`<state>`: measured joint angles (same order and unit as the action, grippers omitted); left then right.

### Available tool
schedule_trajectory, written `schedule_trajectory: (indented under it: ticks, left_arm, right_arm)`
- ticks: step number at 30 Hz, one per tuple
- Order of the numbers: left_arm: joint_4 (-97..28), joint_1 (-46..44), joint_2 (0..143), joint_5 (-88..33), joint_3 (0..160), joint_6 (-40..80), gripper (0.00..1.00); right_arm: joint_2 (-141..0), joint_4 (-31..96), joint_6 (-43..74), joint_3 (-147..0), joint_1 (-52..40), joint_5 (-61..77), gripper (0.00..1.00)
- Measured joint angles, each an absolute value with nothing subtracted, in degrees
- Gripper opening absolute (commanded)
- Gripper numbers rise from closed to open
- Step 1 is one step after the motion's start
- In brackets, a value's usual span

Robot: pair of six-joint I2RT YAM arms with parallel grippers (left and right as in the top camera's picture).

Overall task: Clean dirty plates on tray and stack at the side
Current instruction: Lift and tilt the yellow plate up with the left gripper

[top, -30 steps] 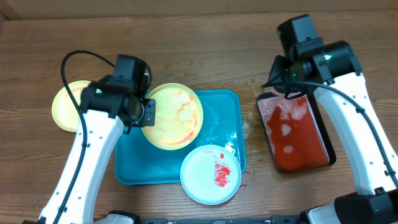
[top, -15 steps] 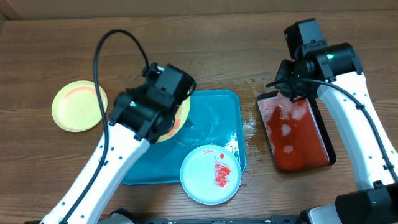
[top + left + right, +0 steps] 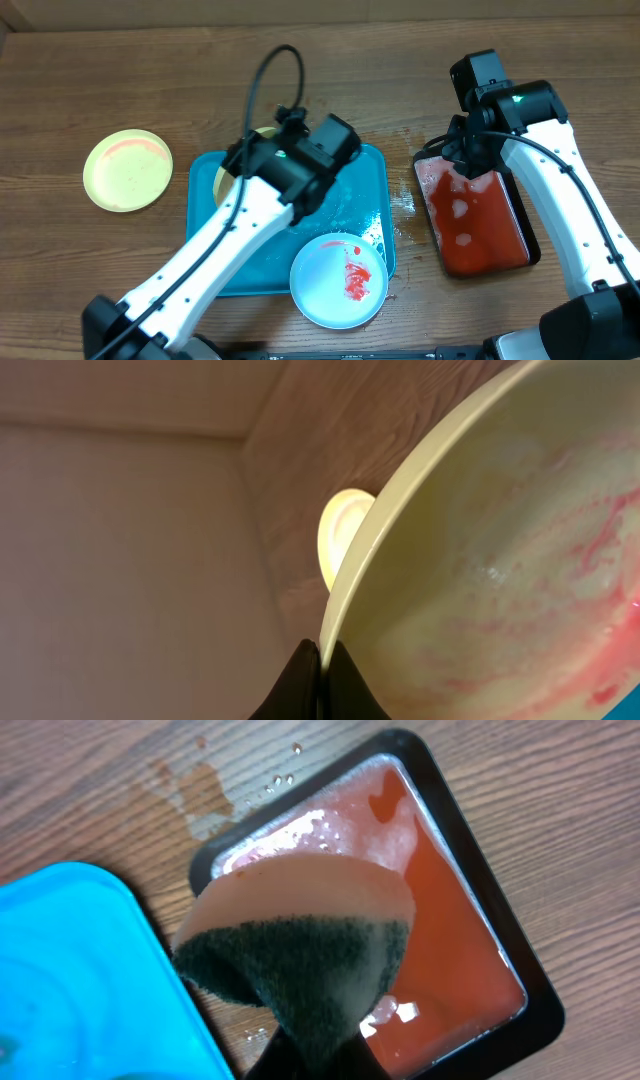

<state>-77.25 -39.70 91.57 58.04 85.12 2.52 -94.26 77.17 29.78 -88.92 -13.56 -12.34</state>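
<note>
Yellow-green plate (image 3: 500,560) rim in the tightly pinched left gripper (image 3: 318,662), sponge (image 3: 300,935) in the clenched right gripper (image 3: 312,1055)

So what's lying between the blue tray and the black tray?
Only a strip of wood table, wet with splashes; the overhead view shows it.

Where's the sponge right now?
In the right wrist view, the sponge is pinched in the right gripper, on the table's right side, above the black tray's edge nearest the blue tray.
</note>
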Motion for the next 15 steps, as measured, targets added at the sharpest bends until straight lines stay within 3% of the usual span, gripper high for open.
schedule_trajectory:
  ticks: [15]
  left_arm:
    - [-78.94, -45.84, 94.85, 69.32, 85.12, 2.35, 0.05]
  right_arm:
    - [-94.26, 77.19, 29.82, -88.49, -8.73, -12.47, 0.04]
